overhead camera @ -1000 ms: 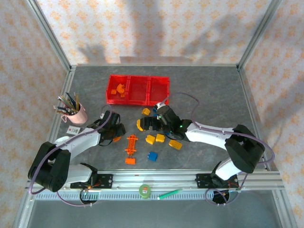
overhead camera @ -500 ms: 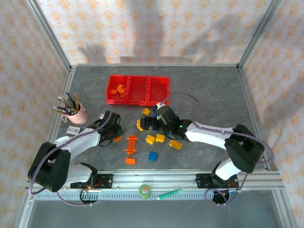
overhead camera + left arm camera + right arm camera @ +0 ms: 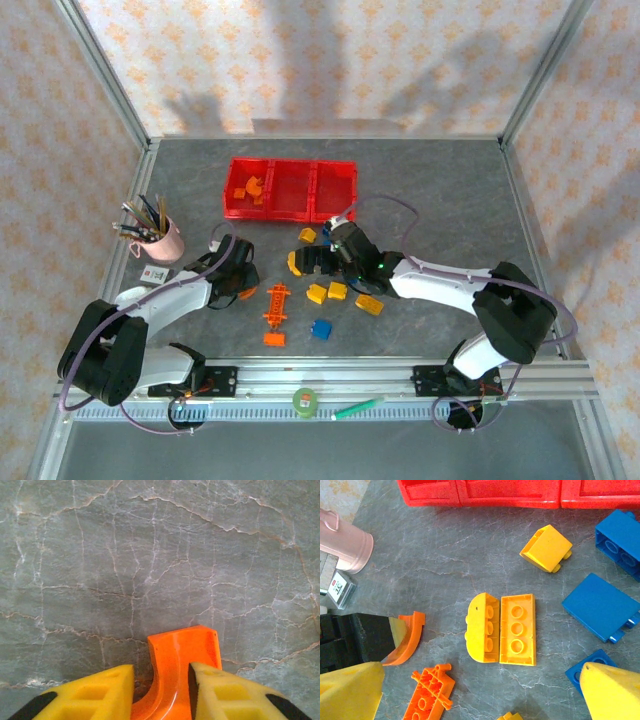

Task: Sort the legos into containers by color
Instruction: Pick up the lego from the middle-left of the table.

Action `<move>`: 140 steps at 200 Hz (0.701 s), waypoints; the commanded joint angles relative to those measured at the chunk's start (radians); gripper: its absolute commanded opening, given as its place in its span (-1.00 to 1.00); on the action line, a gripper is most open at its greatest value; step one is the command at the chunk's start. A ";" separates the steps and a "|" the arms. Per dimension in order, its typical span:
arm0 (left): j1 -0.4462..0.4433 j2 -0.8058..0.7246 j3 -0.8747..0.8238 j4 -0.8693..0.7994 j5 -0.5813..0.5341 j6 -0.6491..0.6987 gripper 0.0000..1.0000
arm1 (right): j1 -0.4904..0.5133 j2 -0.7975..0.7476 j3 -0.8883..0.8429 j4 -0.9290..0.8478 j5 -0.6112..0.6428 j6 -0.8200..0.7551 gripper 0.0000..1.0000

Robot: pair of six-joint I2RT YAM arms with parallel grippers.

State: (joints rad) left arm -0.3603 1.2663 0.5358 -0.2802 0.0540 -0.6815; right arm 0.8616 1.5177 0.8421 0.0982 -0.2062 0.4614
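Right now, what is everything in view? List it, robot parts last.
bins: three, red, joined row, far centre
orange legos: a few, inside left bin
arch: one, orange, in left tool
spiky piece: one, orange, near centre-left
orange brick: one, small, just nearer than the spiky piece
yellow legos: at least five, loose mid-table
blue legos: at least four, loose mid-table
cup: one, pink, with pencils, left
tag: one, white, beside cup
tape: one, green, front edge
pen: one, green, front edge
table: one, grey marbled
left tool: one, yellow-tipped, closing on arch
right tool: one, yellow-tipped, open above yellow legos
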 commanded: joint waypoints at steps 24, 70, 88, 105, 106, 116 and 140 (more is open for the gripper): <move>-0.005 0.023 -0.009 -0.005 -0.036 -0.005 -0.46 | 0.006 0.003 0.002 0.014 0.019 0.012 1.00; -0.005 0.038 -0.014 0.023 -0.022 0.001 -0.71 | 0.006 0.003 0.003 0.014 0.018 0.014 1.00; -0.005 0.037 -0.007 0.018 -0.025 0.005 -0.82 | 0.005 0.000 0.005 0.014 0.018 0.013 1.00; -0.004 0.027 -0.001 0.013 -0.030 0.007 -0.92 | 0.007 -0.001 0.010 0.012 0.019 0.012 1.00; -0.004 0.026 0.000 0.011 -0.031 0.007 -0.92 | 0.006 -0.001 0.011 0.011 0.019 0.012 1.00; -0.005 0.020 0.012 0.001 -0.040 0.009 -0.95 | 0.006 -0.001 0.016 0.008 0.018 0.010 1.00; -0.003 -0.011 0.061 -0.048 -0.067 0.016 -1.00 | 0.005 -0.002 0.042 -0.005 0.021 -0.006 1.00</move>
State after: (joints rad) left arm -0.3603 1.2892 0.5423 -0.2661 0.0414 -0.6807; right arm 0.8616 1.5177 0.8440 0.0971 -0.2062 0.4606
